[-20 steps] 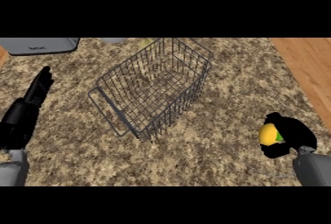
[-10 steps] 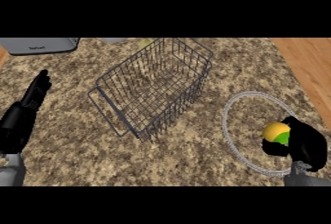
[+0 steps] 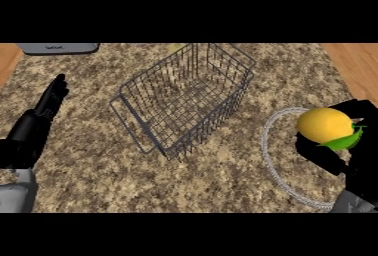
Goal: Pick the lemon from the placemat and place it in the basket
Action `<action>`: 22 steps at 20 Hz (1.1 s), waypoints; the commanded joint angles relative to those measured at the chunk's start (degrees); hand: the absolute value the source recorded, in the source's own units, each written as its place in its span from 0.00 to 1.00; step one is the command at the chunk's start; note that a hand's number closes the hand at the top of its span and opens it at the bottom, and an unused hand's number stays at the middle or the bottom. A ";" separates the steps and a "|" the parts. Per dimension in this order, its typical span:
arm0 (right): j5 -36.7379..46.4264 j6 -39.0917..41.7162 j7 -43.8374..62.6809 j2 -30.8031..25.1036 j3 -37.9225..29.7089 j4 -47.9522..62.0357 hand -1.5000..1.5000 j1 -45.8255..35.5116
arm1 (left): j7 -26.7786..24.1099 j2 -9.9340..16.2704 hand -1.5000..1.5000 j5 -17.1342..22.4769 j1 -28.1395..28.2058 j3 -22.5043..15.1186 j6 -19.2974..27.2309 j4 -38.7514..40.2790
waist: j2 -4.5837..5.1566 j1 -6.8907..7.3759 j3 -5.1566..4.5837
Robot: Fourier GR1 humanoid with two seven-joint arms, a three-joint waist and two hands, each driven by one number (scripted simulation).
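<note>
A yellow lemon (image 3: 322,124) with a green leaf sits in my right hand (image 3: 353,162), whose fingers curl round it at the right edge. Under the hand lies a round placemat (image 3: 275,168) with a pale rim, patterned like the counter. The wire basket (image 3: 184,95) stands in the middle of the counter, to the left of the lemon and apart from it. My left hand (image 3: 40,116) rests at the left edge, fingers straight and pointing up, holding nothing.
A grey appliance (image 3: 57,48) sits at the back left corner. Wooden surface (image 3: 358,65) borders the granite counter at the right and at the far left. A small yellowish item (image 3: 176,47) shows just behind the basket.
My right hand has risen with the lemon, which now looks larger and nearer. The placemat's rim has come into view below it. The left hand has stayed still.
</note>
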 commanded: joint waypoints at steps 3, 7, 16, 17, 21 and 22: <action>6.36 14.95 16.15 0.78 11.52 -11.09 1.00 -15.38 | -1.46 -0.07 0.50 -0.37 -1.45 -0.43 -0.87 1.74 | 0.75 2.74 0.00; 2.23 19.79 27.87 0.79 14.93 -5.11 1.00 -30.27 | -0.60 -1.66 0.50 -0.56 -1.82 -1.99 -0.93 0.77 | 0.89 3.64 0.07; -9.69 18.02 34.53 0.79 5.60 16.61 1.00 -52.07 | 1.49 -1.72 0.50 -0.51 -5.96 -1.40 -0.95 2.07 | 1.12 4.09 0.11; -8.33 14.61 32.76 0.79 4.30 21.32 1.00 -52.48 | -2.31 -1.02 0.50 0.09 -2.49 -1.06 -2.40 2.22 | 1.32 4.80 0.08; -13.76 14.46 33.06 0.79 0.99 29.69 1.00 -57.68 | -2.59 -1.64 0.50 -1.43 -5.59 -1.09 -0.95 5.33 | 1.45 4.30 0.09; -14.51 12.86 32.90 0.79 0.83 32.81 1.00 -57.77 | -0.53 -1.13 0.50 -0.98 -5.23 -1.25 -1.57 2.21 | 1.35 5.03 0.13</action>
